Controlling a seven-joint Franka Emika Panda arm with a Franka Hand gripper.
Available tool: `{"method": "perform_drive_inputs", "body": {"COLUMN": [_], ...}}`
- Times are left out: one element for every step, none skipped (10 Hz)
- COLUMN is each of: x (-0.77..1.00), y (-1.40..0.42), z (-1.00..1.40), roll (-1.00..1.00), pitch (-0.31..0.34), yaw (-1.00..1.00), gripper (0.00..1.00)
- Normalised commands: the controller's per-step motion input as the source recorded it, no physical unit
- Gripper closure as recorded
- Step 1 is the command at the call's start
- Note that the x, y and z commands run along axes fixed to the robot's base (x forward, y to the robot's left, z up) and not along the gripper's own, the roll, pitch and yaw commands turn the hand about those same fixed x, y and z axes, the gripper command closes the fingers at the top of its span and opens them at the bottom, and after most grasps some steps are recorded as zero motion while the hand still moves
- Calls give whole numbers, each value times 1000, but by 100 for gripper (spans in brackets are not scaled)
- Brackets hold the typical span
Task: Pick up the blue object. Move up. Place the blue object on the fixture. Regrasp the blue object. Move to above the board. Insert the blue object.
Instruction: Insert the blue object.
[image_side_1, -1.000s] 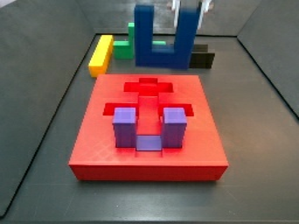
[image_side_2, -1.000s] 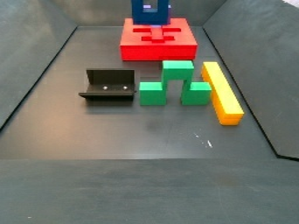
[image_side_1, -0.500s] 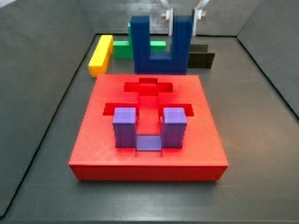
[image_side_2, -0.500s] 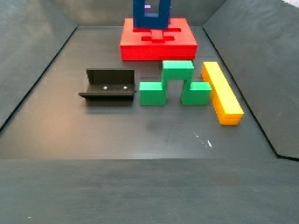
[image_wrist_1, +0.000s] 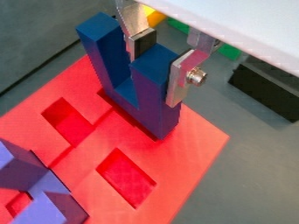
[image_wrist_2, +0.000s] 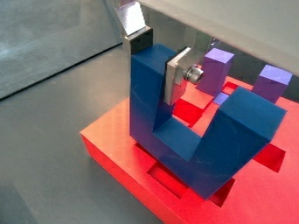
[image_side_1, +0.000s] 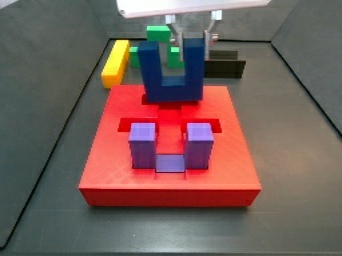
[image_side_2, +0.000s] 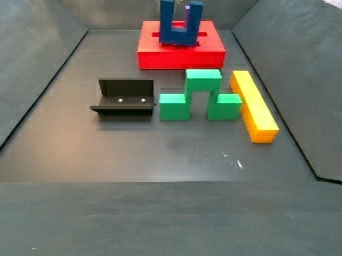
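- Blue object (image_side_1: 174, 72) stands upright on the red board (image_side_1: 170, 165), its two prongs pointing up and its base touching the board's top at the far end of the cross-shaped recess, as we see in both side views.
- We see the tool (image_wrist_1: 165, 59) closed on one prong of the blue object (image_wrist_1: 131, 74): in a wrist view a silver finger (image_wrist_1: 184, 74) lies flat against the prong's outer face and the other finger sits in the gap between the prongs.
- We find the same grip in a wrist view, where one finger (image_wrist_2: 177, 77) presses the inner face of the gripped prong of the blue object (image_wrist_2: 193, 131).
- We note a purple U-shaped block (image_side_1: 171, 146) seated in the board's near end, prongs up, well apart from the blue object.
- We place the fixture (image_side_2: 123, 99) on the dark floor (image_side_2: 160, 160) near the board (image_side_2: 182, 52), just beside a green stepped block (image_side_2: 199, 95).
- We see a long yellow bar (image_side_2: 254, 103) lying just beside the green block, on the side away from the fixture.
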Motion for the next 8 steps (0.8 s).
{"method": "perform_drive_inputs", "body": {"x": [-309,-137,20,0,0,31,226,480], "y": [0,-31,-163,-163,-89,-31,0,0], "z": [-11,-34,-109,-231,-420,-511,-569,-534], "roll": [31,111,206,126,27,0,0,-7], "pitch": [-139,-74,23,77,121,170,191,234], "yaw": [0,0,-40,-43,-49,-9,37,137], "gripper": [100,100,100,100,100,100,100,100]}}
